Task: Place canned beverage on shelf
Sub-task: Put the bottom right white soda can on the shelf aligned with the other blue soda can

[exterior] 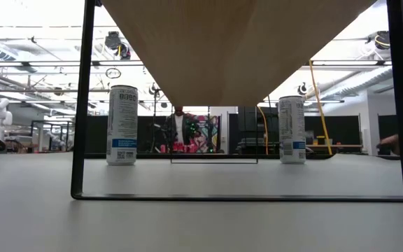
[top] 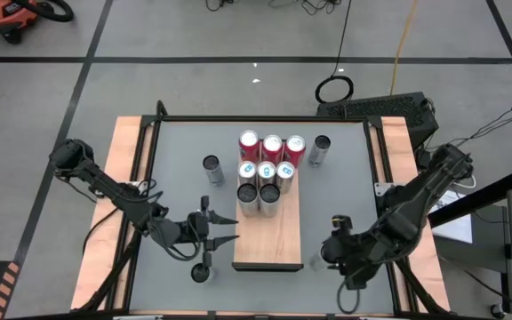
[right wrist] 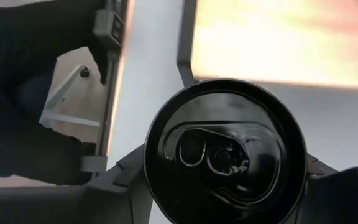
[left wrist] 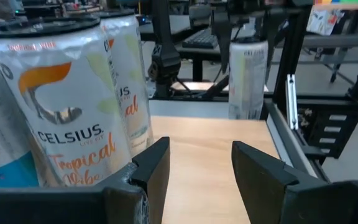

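— Wood-grain shelf board (top: 269,233), dark-rimmed: mid grey table (top: 180,147), eight cans at far end.
— Right gripper (right wrist: 225,186)?
— Fingers clasping black-topped can (right wrist: 224,152) just beside shelf's near right corner.
— Left gripper (top: 228,229)?
— Half-open, empty, at shelf's left edge.

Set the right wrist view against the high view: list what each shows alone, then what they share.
Only the right wrist view: the black can top close up, with its tab, sitting between the right gripper's fingers.
Only the high view: the eight cans grouped on the far part of the shelf, three loose cans on the table, and the left gripper, empty, at the shelf's left edge.
Both: the shelf's wood board and the grey tabletop.
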`<action>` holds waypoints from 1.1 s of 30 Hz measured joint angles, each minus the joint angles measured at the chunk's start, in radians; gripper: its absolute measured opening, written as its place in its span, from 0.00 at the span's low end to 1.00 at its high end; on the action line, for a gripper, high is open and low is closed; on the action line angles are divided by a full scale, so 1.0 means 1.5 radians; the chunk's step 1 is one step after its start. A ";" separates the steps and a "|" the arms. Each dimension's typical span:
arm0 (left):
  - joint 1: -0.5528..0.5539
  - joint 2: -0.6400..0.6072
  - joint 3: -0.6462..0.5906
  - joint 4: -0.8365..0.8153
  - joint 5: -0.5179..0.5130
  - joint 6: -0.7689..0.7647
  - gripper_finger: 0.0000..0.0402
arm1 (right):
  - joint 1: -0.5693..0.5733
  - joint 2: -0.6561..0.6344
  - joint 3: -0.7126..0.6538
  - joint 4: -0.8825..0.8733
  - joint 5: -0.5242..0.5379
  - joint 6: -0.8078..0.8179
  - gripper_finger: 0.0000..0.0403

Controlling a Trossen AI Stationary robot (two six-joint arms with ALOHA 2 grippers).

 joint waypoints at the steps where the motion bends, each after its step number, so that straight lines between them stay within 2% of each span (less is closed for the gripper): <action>1: 0.000 0.000 0.000 0.007 0.000 0.002 0.42 | 0.000 -0.001 0.022 -0.016 0.001 -0.012 0.49; 7: 0.009 0.000 0.000 0.059 0.006 0.022 0.42 | 0.000 -0.002 0.165 -0.130 0.062 -0.073 0.49; 12: 0.019 0.002 0.000 0.091 0.007 0.038 0.43 | 0.000 -0.004 0.248 -0.143 0.147 -0.180 0.49; 15: 0.018 0.017 0.000 0.125 0.008 0.073 0.47 | 0.000 -0.004 0.257 -0.110 0.175 -0.278 0.49; 20: 0.015 0.046 0.000 0.237 0.011 0.139 0.58 | -0.001 -0.003 0.250 -0.015 0.175 -0.461 0.49; 27: 0.015 0.078 0.000 0.301 0.089 0.157 0.76 | -0.001 -0.003 0.237 0.110 0.175 -0.684 0.49; 33: 0.016 0.085 0.000 0.353 0.106 0.140 0.80 | -0.011 0.008 0.229 0.137 0.171 -0.832 0.49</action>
